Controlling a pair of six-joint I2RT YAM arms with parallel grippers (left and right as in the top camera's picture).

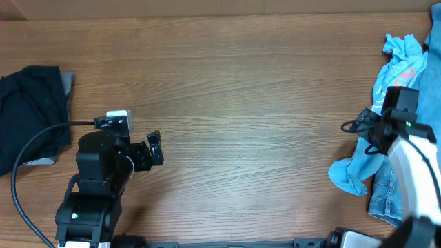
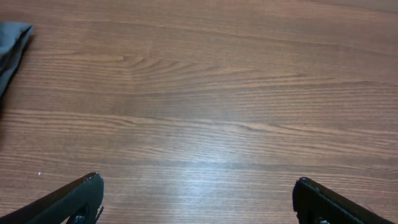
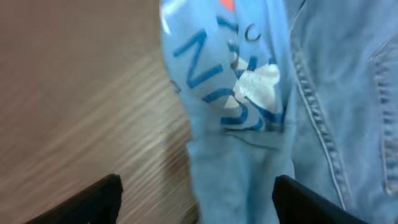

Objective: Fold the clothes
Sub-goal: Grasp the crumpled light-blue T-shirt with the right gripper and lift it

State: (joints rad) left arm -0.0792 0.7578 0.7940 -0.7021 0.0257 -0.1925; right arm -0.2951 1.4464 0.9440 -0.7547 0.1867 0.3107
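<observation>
The light sky-blue T-shirt (image 1: 396, 65) lies crumpled at the table's right edge, with coral-red lettering showing and a lower bunch near the front. My right gripper (image 1: 362, 129) hovers over the shirt's left edge. In the right wrist view its fingers (image 3: 196, 202) are open, with the shirt (image 3: 230, 93) and its printed lettering between and beyond them. My left gripper (image 1: 155, 148) is open and empty over bare wood at the left. Its fingers (image 2: 199, 202) are spread wide in the left wrist view.
Faded blue denim jeans (image 1: 384, 201) lie under and beside the shirt at the front right, and also show in the right wrist view (image 3: 354, 93). A black folded garment pile (image 1: 31, 110) sits at the far left, and its grey corner shows in the left wrist view (image 2: 11, 46). The table is wooden (image 1: 248, 103).
</observation>
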